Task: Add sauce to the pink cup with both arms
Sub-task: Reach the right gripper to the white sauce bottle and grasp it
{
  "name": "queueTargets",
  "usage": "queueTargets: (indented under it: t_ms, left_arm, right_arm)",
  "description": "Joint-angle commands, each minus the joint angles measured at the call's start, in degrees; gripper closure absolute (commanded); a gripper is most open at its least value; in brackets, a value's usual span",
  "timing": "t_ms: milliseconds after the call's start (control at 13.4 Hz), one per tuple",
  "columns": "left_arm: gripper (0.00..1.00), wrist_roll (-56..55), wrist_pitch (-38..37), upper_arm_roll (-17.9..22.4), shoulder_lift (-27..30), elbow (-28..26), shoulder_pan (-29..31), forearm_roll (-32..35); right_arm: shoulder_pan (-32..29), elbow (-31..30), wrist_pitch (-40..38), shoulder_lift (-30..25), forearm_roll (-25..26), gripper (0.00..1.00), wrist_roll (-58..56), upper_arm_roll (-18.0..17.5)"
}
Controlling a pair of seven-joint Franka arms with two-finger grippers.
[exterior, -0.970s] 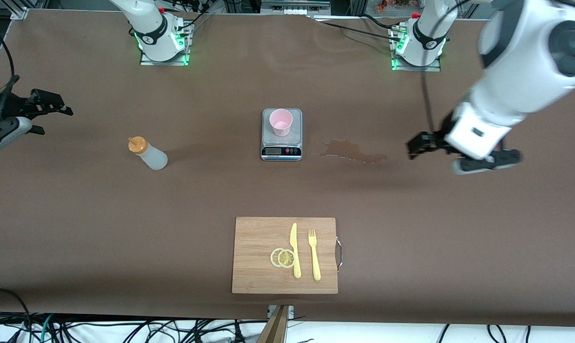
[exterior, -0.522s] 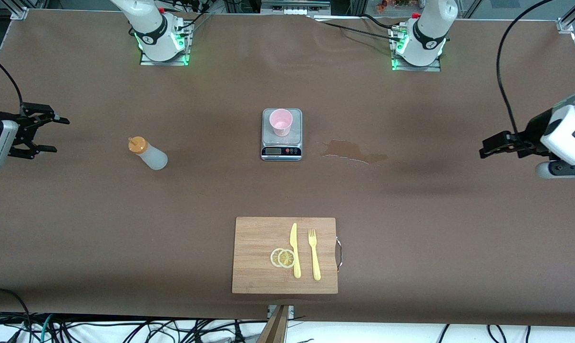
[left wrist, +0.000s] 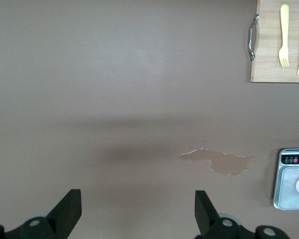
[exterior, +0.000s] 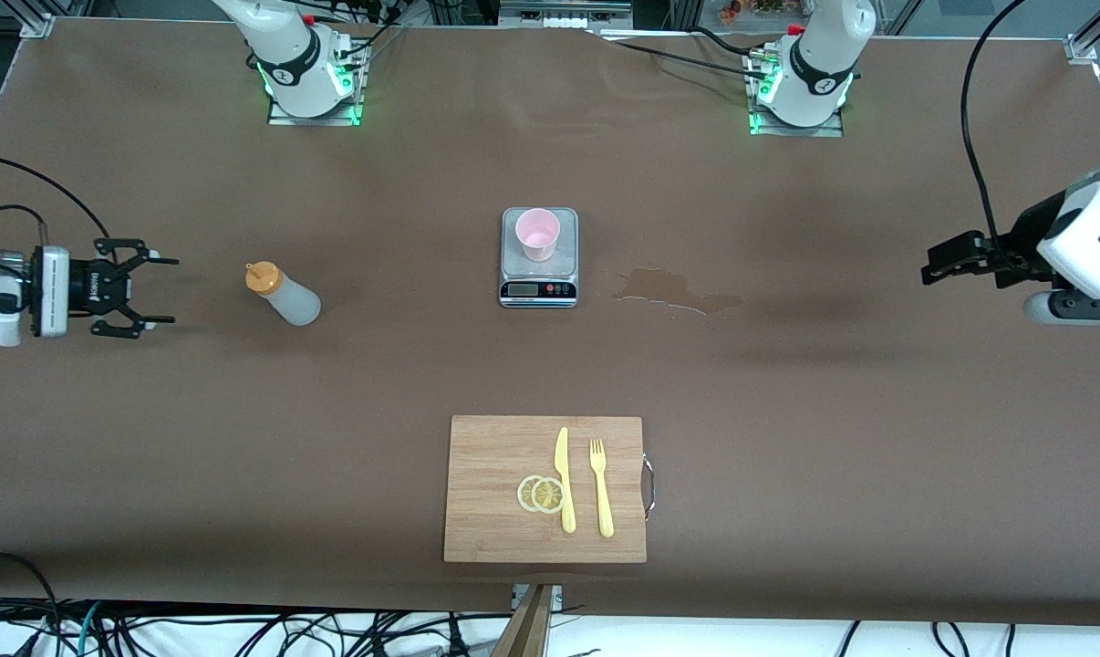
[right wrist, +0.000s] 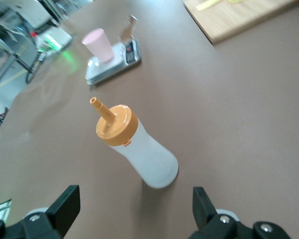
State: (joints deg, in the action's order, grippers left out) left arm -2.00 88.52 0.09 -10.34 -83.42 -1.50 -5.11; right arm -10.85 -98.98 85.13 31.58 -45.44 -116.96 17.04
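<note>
The sauce bottle (exterior: 281, 294), whitish with an orange nozzle cap, stands on the table toward the right arm's end. It fills the middle of the right wrist view (right wrist: 139, 147). My right gripper (exterior: 169, 290) is open and empty, level with the bottle and a short gap from it, jaws facing it (right wrist: 134, 193). The pink cup (exterior: 537, 234) stands on a small grey scale (exterior: 538, 274) at mid-table, and also shows in the right wrist view (right wrist: 99, 44). My left gripper (exterior: 933, 263) is open and empty over bare table near the left arm's end (left wrist: 137, 195).
A brown liquid puddle (exterior: 673, 289) lies on the table beside the scale, toward the left arm's end. A wooden cutting board (exterior: 486, 511) with a yellow knife, a fork and lemon slices lies nearer the front camera.
My right gripper has swung in toward the sauce bottle and now faces it. My left arm pulled back from mid-table to its end of the table.
</note>
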Motion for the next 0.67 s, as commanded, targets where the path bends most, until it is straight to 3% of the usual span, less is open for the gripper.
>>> queueTargets:
  t_ms: [0,224,597]
  left_arm:
    - [0.00,-0.90,-1.33,-1.59,1.02,-0.16,1.06,1.33]
    - [0.00,-0.90,-2.39,-1.50,-0.38,0.54,0.80,1.33]
    - [0.00,-0.81,-2.39,-1.50,-0.56,0.63,0.44,1.33]
  right_arm:
    - [-1.54,0.81,-4.17,4.87,-5.69,0.00,-10.71,-0.25]
    - [-1.54,1.34,-9.53,11.29,-11.93,0.00,-22.04,-0.60]
    - [-1.37,2.12,-12.09,15.96,-15.02,0.00,-34.02,-3.41]
